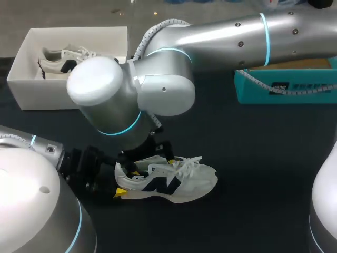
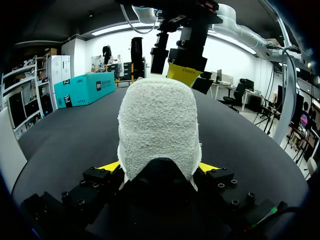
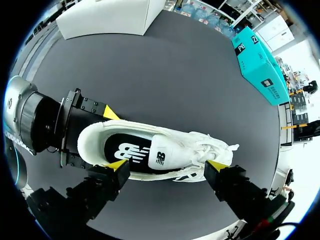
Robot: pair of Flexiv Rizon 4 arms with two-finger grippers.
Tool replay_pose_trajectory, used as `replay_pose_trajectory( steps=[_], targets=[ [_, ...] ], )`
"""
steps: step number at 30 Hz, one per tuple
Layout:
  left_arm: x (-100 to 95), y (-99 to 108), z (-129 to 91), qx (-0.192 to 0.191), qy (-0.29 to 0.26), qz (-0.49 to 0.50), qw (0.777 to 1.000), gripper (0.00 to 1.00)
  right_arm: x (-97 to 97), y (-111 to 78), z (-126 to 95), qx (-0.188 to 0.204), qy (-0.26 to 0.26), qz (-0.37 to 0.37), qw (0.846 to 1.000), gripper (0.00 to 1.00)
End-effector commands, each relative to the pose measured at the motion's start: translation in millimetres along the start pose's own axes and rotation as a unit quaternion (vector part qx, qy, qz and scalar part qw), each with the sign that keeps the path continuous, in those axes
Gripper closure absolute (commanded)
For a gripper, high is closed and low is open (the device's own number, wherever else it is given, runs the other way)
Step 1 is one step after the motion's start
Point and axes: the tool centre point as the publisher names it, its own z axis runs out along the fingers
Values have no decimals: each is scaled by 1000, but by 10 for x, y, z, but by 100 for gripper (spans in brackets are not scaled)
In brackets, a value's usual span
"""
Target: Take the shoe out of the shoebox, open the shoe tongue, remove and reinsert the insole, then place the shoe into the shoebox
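1. Now the shoe stands on its sole on the table, at 6 o'clock in the head view, with its toe toward 3 o'clock.
2. The left gripper is clenched on the heel of the shoe, with one yellow tip on each side.
3. The right gripper hangs just above the shoe's opening. Its fingers are spread wide and grasp nothing.
4. The tongue lies partly over the opening, and the dark insole sits inside. I judge the step in hand is opening the tongue, with the insole not yet removed.
5. The next move probably calls for the right gripper to go down, narrow its fingers and pinch the tongue's free edge. It would then pull the tongue toward the toe while the heel is held steady.
6. The shoebox is at 10 o'clock, well apart, with a second shoe inside. A teal box is at 2 o'clock.
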Motion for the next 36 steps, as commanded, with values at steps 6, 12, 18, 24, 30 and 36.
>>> replay_pose_trajectory(
  steps=[6, 12, 18, 24, 30, 36],
  targets=[
    [-3, 4, -3, -2, 0, 0, 1000, 100, 104, -29, 76, -87, -195, 297, 931, 0],
    [-3, 4, -3, -2, 0, 0, 1000, 100, 14, -41, 124, -60, -185, 325, 925, 0],
    [-3, 4, -3, -2, 0, 0, 1000, 100, -38, -72, 98, -42, -166, 348, 922, 0],
    [-3, 4, -3, -2, 0, 0, 1000, 100, -71, -102, 50, -39, -162, 357, 919, 0],
    [-3, 4, -3, -2, 0, 0, 1000, 100, -164, -106, 51, -36, -164, 369, 914, 0],
    [-3, 4, -3, -2, 0, 0, 1000, 100, -207, -76, 6, -37, -160, 377, 911, 0]
  ],
)
